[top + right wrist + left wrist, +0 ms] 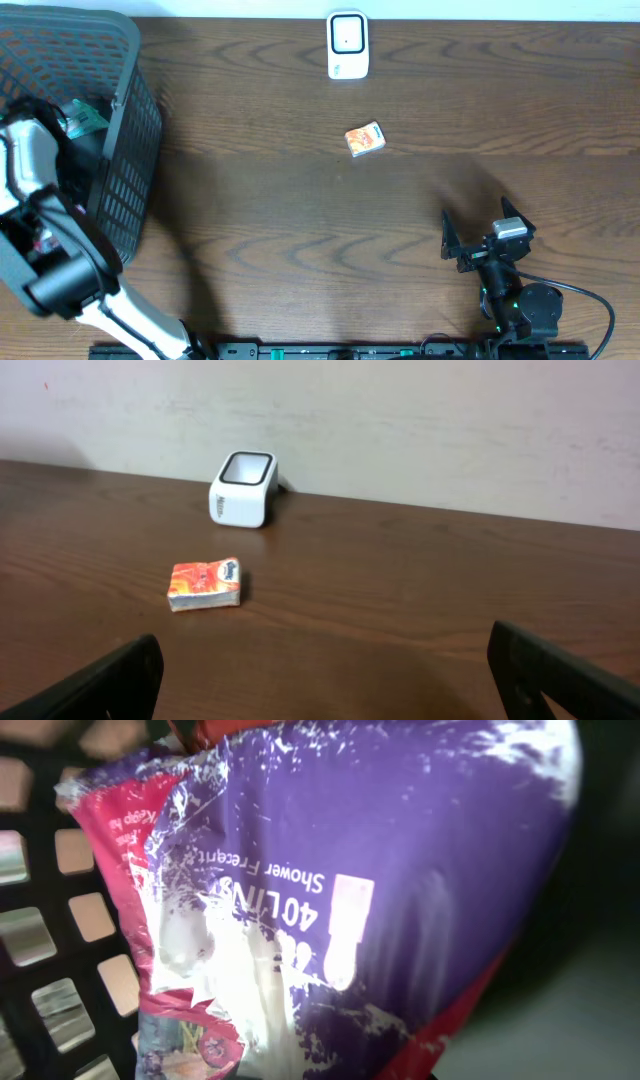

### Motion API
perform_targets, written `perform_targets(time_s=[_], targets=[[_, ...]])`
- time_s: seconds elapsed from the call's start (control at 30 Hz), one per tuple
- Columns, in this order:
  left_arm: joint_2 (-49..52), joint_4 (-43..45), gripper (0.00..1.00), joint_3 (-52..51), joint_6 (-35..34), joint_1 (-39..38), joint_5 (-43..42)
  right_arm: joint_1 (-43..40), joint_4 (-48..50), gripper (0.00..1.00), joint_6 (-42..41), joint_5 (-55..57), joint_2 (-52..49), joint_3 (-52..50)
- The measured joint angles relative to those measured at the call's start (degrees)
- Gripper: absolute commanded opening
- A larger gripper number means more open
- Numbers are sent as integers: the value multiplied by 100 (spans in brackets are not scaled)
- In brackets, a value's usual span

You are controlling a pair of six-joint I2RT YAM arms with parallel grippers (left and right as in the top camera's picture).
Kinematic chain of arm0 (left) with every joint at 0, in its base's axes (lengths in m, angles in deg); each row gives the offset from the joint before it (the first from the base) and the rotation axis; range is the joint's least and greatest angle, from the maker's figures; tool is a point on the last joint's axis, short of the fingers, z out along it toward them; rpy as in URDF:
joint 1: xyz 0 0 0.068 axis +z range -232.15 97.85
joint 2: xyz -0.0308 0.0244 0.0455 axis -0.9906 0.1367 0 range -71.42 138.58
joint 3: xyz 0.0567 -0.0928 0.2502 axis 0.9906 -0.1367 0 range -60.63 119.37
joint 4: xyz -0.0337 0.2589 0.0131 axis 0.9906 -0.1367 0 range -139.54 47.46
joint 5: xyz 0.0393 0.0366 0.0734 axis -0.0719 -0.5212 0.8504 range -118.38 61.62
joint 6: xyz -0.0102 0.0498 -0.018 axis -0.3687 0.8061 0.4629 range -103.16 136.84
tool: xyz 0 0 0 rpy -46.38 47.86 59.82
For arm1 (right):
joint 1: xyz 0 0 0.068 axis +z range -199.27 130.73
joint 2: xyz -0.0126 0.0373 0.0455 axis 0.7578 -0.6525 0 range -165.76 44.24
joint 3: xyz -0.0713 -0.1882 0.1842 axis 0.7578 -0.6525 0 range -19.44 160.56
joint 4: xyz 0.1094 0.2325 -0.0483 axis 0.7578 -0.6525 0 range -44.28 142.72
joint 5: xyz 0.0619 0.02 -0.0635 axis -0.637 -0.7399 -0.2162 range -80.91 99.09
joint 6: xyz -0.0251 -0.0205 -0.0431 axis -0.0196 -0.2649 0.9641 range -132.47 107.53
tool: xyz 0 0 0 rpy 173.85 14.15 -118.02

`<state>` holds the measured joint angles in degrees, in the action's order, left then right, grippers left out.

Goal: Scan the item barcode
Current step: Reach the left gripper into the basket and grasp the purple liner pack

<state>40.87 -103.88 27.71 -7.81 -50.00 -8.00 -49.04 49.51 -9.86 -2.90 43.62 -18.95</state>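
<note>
Table (300,260): dark wood grain, running the full width of the overhead view.
Basket (135,110): grey plastic lattice at the table's left end, lying well apart from everything else on the table.
Left arm (30,165): white and black, reaching down inside the basket.
Purple packet (400,840): glossy, crinkled plastic that fills nearly the whole left wrist view, pressed close to the camera, with the basket's lattice showing behind it on the left.
Packet print: white lettering, upside down to the camera, reads "Shower" above a larger "40 LIN…"; the rest is lost in creases and glare. A pink side panel carries small writing that is too fine to read.
Left gripper: hidden in both views by the arm and the packet. I cannot tell whether its jaws are apart, together or clamped on the packet.
Right gripper (322,640): well above the right-hand part of the table, jaws spread wide with nothing between them.
Scanner (347,45): small white box with a pale, dark-framed window, at the far edge near the middle. Its front mark is unreadable.
Orange packet (364,139): flat on the table, just in front of the scanner and apart from it, and well ahead of the right gripper. Its print is too small to read.
Purple packet to scanner: well apart, with the basket wall between them.
</note>
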Motion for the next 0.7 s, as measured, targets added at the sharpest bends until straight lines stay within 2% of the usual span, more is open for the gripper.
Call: perform_targets(time_s=[0.27, 0.43, 0.57, 0.7], targets=[[-2411, 1652, 7, 542, -55, -103, -2321, 0, 0, 99, 0, 0, 0, 0], [-3735, 2223, 7, 610, -94, -289, -2977, 0, 0, 99, 0, 0, 0, 0], [-4212, 2238, 7, 619, -107, -1093, -3112, 0, 0, 99, 0, 0, 0, 0], [-4026, 2205, 7, 619, 74, -2516, -3228, 0, 0, 99, 0, 0, 0, 0]])
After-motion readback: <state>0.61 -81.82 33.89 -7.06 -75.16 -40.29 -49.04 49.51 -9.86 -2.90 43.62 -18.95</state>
